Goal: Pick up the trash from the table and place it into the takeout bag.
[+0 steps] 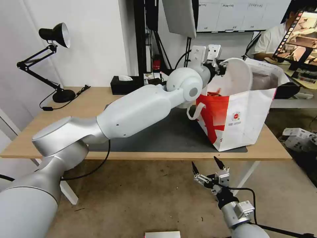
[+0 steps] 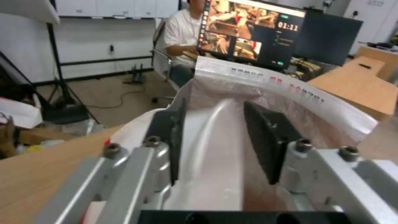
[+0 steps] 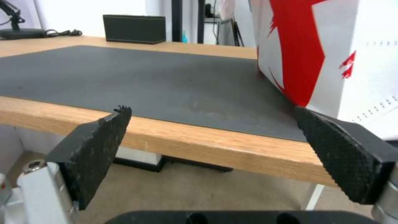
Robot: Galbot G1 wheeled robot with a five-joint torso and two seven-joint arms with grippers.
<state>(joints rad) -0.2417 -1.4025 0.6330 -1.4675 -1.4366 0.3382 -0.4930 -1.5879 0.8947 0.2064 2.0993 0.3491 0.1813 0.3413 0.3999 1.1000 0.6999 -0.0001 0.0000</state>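
Note:
My left arm reaches across the table [image 1: 82, 99] to the red-and-white takeout bag [image 1: 237, 122], which stands on the right end of the dark mat [image 1: 165, 135]. My left gripper [image 1: 220, 67] is partly open around the rim of the white bowl [image 1: 237, 76], which is tipped on its side over the bag's open top. In the left wrist view the bowl's wall [image 2: 215, 146] runs between the two black pads [image 2: 265, 143], with the bag's foil lining [image 2: 290, 102] behind it. My right gripper [image 1: 206, 165] hangs open just in front of the table's front edge [image 3: 186, 140], near the bag [image 3: 331, 46].
A black tissue box [image 1: 124, 84] sits at the table's back edge. A black desk lamp [image 1: 54, 36] stands at the back left corner. White boxes [image 1: 297, 135] lie on the floor to the right. A person sits at a monitor [image 1: 297, 36] behind the bag.

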